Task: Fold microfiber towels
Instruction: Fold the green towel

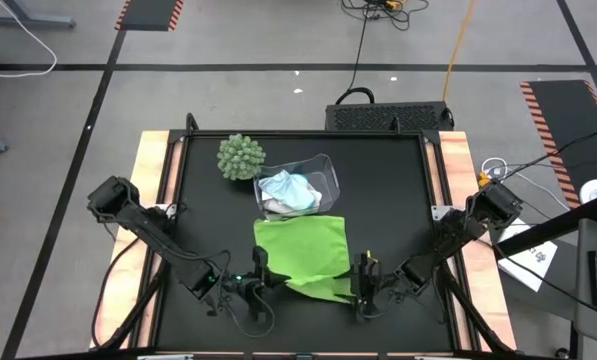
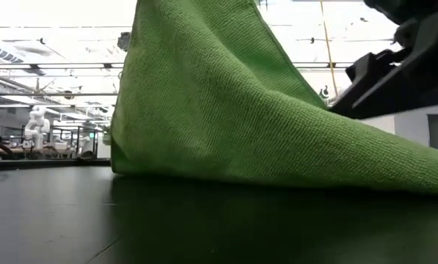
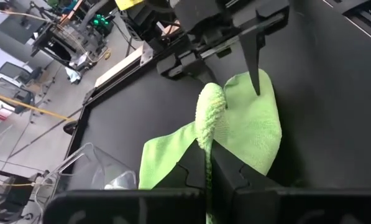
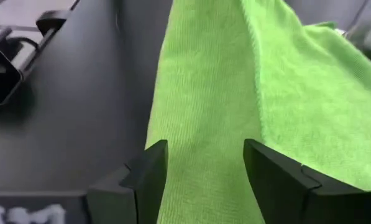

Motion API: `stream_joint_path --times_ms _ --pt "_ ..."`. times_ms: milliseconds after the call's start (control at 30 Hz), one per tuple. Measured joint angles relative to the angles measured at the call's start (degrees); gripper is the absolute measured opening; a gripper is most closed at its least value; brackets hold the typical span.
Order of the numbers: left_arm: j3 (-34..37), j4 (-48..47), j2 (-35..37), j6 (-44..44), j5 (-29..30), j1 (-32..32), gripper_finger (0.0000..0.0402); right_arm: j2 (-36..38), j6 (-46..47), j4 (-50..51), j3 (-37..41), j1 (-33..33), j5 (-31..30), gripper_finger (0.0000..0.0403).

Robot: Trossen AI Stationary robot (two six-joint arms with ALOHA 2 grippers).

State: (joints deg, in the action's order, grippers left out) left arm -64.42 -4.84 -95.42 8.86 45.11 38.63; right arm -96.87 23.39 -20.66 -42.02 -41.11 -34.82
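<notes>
A lime green towel (image 1: pixel 303 250) lies near the table's front edge, its near left part raised. My left gripper (image 1: pixel 261 270) is shut on that raised part. In the low view the towel (image 2: pixel 226 110) slopes down from that side to the table. My right gripper (image 1: pixel 364 272) stands open at the towel's near right part, with the cloth (image 4: pixel 204 124) running between its spread fingers (image 4: pixel 149 167). A white towel and a light blue towel (image 1: pixel 290 192) lie bunched in the clear bin (image 1: pixel 323 170). My left gripper pinches a bunched fold of the green towel's near left part (image 3: pixel 205 138) between its two fingers; how many layers, I cannot tell. The fingers slant down from the table's left. The pinched part is lifted and the rest slopes down onto the table. My right gripper's open fingers stand over the cloth; whether they touch it I cannot tell.
A round green spiky ball plant (image 1: pixel 240 157) stands at the far left beside the clear bin. Bare black tabletop (image 1: pixel 393 190) stretches to the right of the bin and along both sides of the towel.
</notes>
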Motion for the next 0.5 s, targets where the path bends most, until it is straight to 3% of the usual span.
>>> stream_joint_path --times_ms 267,500 --pt "0.0 -1.7 0.0 -1.6 0.0 0.0 0.0003 3.5 -2.0 0.5 0.0 0.3 -0.1 0.0208" --pt "0.0 -1.9 0.0 -1.9 0.2 0.3 0.0003 4.1 1.3 7.9 0.0 1.2 -1.1 0.0208"
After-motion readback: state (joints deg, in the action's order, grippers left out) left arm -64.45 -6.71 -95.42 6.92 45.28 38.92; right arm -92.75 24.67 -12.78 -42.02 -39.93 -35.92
